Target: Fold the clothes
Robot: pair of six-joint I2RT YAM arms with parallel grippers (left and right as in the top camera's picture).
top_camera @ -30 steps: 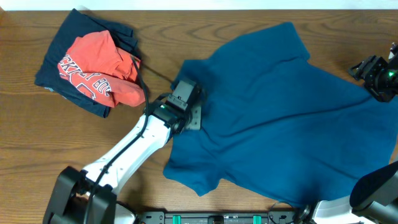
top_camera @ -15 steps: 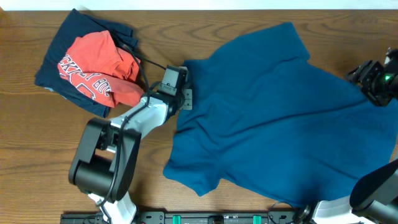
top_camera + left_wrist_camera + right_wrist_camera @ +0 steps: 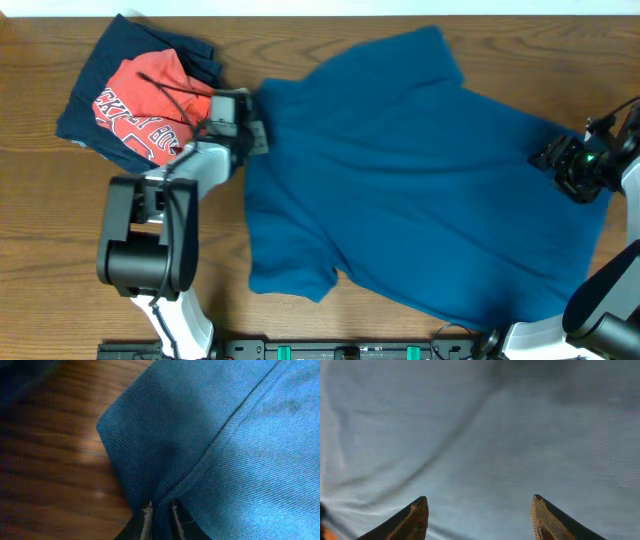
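The large blue T-shirt point(image 3: 410, 180) lies spread over the middle and right of the wooden table. My left gripper point(image 3: 252, 128) is shut on the shirt's upper-left edge; the left wrist view shows its fingertips point(image 3: 160, 512) pinching a fold of the blue T-shirt point(image 3: 240, 450). My right gripper point(image 3: 552, 160) is open just above the shirt's right side, and its wrist view shows the wide-apart fingers point(image 3: 480, 510) over the blue T-shirt point(image 3: 480, 430). The red tee with white lettering point(image 3: 150, 105) lies on the navy garment point(image 3: 95, 80) at the far left.
The red and navy pile sits close to my left gripper. Bare wooden table point(image 3: 60, 260) shows at the front left and along the back edge. The left arm's base point(image 3: 145, 260) stands at the front left.
My left gripper has pulled the shirt's edge up and to the left, shifting the whole shirt leftward. My right gripper has moved left and down to above the shirt's right side.
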